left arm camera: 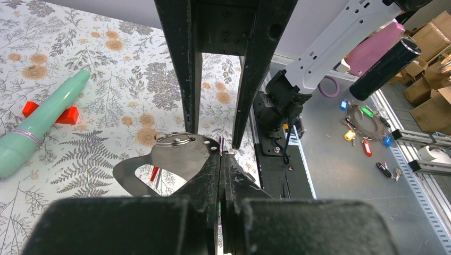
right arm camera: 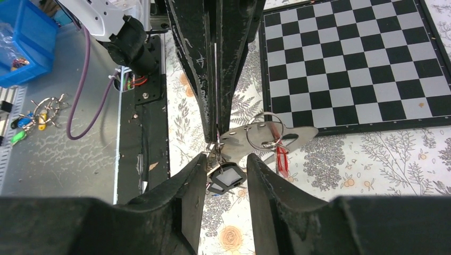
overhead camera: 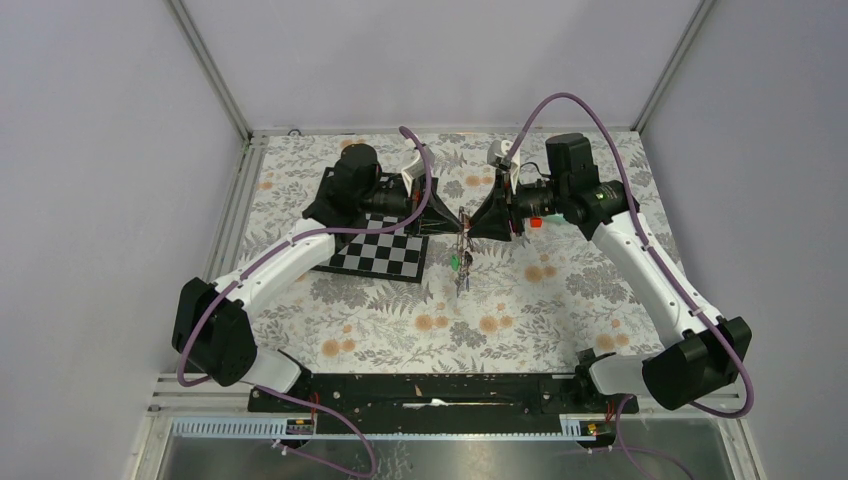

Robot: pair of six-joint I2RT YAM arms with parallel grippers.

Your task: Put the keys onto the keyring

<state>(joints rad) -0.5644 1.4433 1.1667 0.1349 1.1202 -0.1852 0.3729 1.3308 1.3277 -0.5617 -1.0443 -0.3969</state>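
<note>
Several keys (overhead camera: 460, 264) hang in a bunch in the air just off the board's (overhead camera: 385, 250) right edge. They have coloured plastic tags, green and red among them, on small metal blades. They look light and free to swing. A tag's flat faces are probably the best hold, since the blades are thin and slick.

Above the keys, also off the board's right edge, is the keyring (right arm camera: 298, 134), a flat grey metal loop carrying a small round ring (right arm camera: 264, 130). It seems stiff, thin and slippery, and is likely best pinched at one end. The left gripper (left arm camera: 221, 155) does just that, its fingers fully closed on the end nearer the board.

The right gripper (right arm camera: 226, 159), on the side away from the board, stands half spread around a black-and-white tag. Whether it pinches that tag I cannot tell. Farther from the board lies a teal tube (left arm camera: 42, 122).
</note>
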